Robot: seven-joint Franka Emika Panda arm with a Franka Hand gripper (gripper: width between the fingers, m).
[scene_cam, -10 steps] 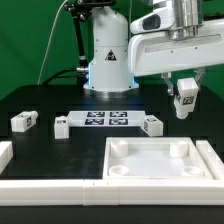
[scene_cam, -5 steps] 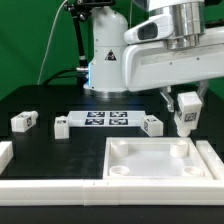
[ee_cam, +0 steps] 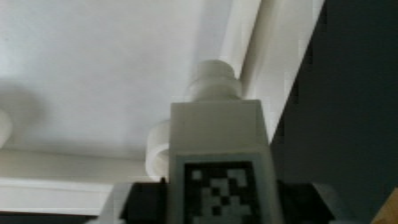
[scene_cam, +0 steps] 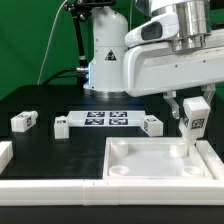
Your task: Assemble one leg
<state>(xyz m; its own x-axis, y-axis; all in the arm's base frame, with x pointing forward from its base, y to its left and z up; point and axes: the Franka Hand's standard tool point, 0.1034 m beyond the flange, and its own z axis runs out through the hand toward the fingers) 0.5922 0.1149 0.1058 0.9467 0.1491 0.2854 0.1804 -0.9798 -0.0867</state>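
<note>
My gripper (scene_cam: 196,104) is shut on a white leg (scene_cam: 193,124) with a black-and-white tag, held upright just above the far right corner of the square white tabletop (scene_cam: 150,166). In the wrist view the leg (ee_cam: 221,150) fills the middle between the dark fingers (ee_cam: 146,200), its tip pointing along the tabletop's side edge, past a raised corner socket (ee_cam: 215,78). Three more legs lie on the black table: one at the left (scene_cam: 24,121), one beside the marker board's left end (scene_cam: 62,126), one at its right end (scene_cam: 151,124).
The marker board (scene_cam: 106,119) lies behind the tabletop. A white rail (scene_cam: 60,187) runs along the table's front edge, with a short white piece (scene_cam: 5,152) at the left. The robot base (scene_cam: 105,55) stands at the back.
The gripper with the leg has moved toward the exterior view's right and down, from beside the tabletop's far edge to over its far right corner.
</note>
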